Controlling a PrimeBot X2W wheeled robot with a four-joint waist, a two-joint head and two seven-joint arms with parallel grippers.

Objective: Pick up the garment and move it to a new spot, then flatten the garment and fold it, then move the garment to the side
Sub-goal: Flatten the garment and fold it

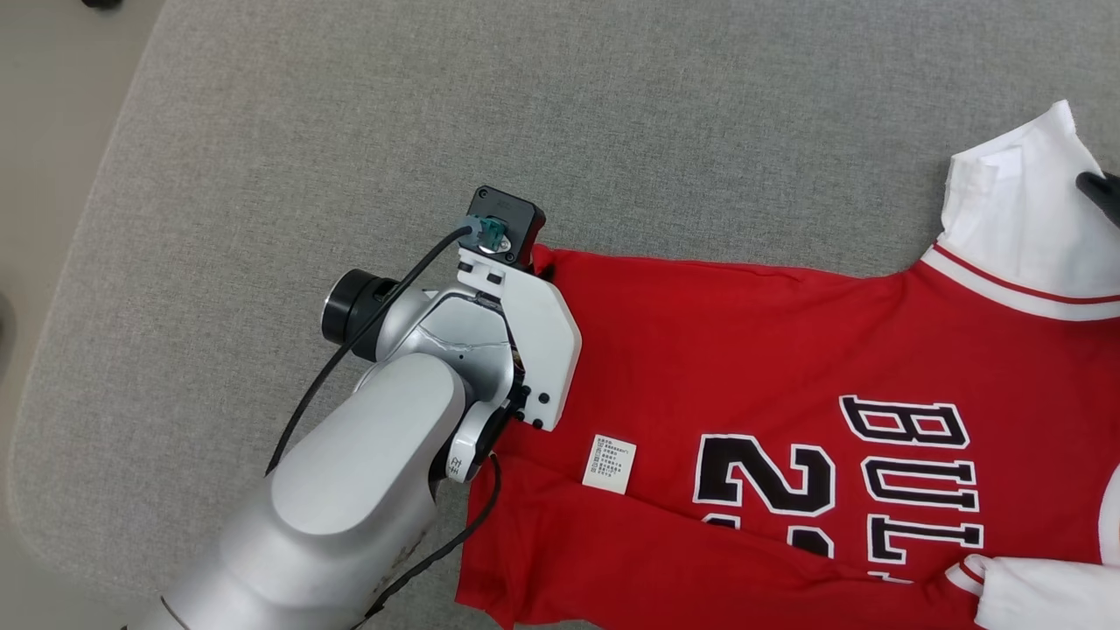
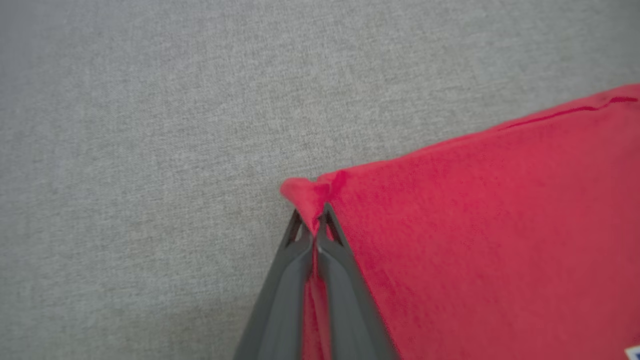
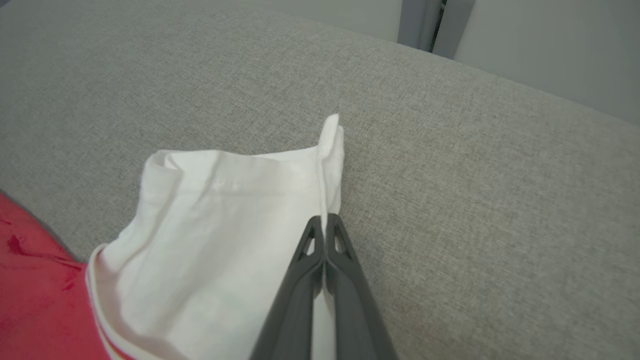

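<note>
The red garment [image 1: 752, 350] lies on the grey cushion [image 1: 350, 131]. The left claw [image 2: 311, 216] pinches its hem corner [image 2: 301, 191], the right claw [image 3: 325, 221] its white sleeve [image 3: 225, 220]. They should lift together, holding it stretched.

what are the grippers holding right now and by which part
Both grip the jersey: the left gripper pinches a corner of its red body, the right gripper pinches the edge of a white sleeve.

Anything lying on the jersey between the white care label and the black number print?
No. In the head view the jersey between the care label and the number print is bare red cloth.
</note>
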